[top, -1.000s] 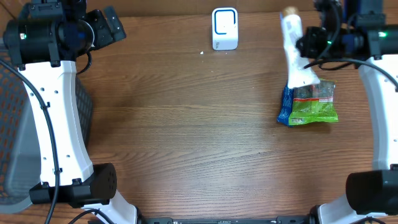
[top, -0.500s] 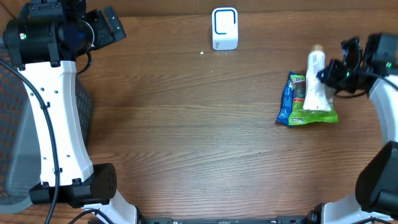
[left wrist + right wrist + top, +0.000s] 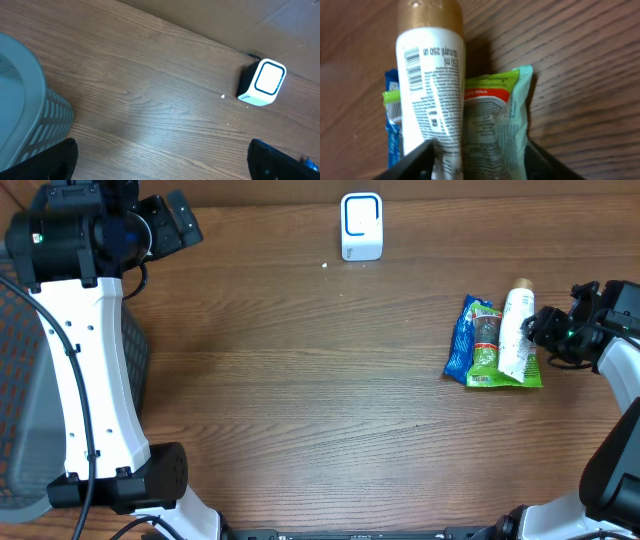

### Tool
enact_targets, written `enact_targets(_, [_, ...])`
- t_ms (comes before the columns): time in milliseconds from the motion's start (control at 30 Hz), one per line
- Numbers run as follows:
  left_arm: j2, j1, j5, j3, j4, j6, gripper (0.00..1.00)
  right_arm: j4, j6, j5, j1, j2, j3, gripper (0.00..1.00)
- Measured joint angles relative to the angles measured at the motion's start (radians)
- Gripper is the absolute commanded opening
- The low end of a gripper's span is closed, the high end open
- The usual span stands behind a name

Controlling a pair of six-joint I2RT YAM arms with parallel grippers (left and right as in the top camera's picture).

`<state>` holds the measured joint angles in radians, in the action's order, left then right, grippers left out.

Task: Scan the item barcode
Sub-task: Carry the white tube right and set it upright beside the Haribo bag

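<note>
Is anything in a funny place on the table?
Yes. The white bottle is lying flat on top of the packets at the right side of the table, so it rests on them and not on the wood.

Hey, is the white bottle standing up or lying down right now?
Lying down: the bottle rests lengthwise on top of the snack packets, with its printed label and barcode facing up.
</note>
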<state>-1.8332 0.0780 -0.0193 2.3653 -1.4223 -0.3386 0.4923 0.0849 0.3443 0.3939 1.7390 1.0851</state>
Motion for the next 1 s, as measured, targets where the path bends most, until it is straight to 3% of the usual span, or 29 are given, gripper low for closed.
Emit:
enact_targets(67, [0.000, 0.000, 0.000, 0.000, 0.000, 0.000, 1.00, 0.012, 0.002, 0.013, -0.001, 0.000, 0.004, 0.75])
enact_targets(233, [0.000, 0.000, 0.000, 0.000, 0.000, 0.000, 1.00, 0.104, 0.009, 0.084, -0.009, -0.056, 0.080, 0.80])
enact_targets(400, [0.000, 0.000, 0.000, 0.000, 0.000, 0.000, 1.00, 0.283, 0.001, 0.145, -0.033, -0.243, 0.253, 0.89])
enact_targets(467, [0.000, 0.000, 0.000, 0.000, 0.000, 0.000, 1.00, 0.361, -0.001, 0.158, -0.049, -0.335, 0.322, 1.00])
enact_targets(733, [0.000, 0.000, 0.000, 0.000, 0.001, 0.000, 1.00, 0.588, -0.007, 0.183, -0.072, -0.679, 0.409, 1.00])
enact_targets(1000, [0.000, 0.000, 0.000, 0.000, 0.000, 0.000, 1.00, 0.658, -0.015, 0.146, -0.073, -0.818, 0.409, 1.00])
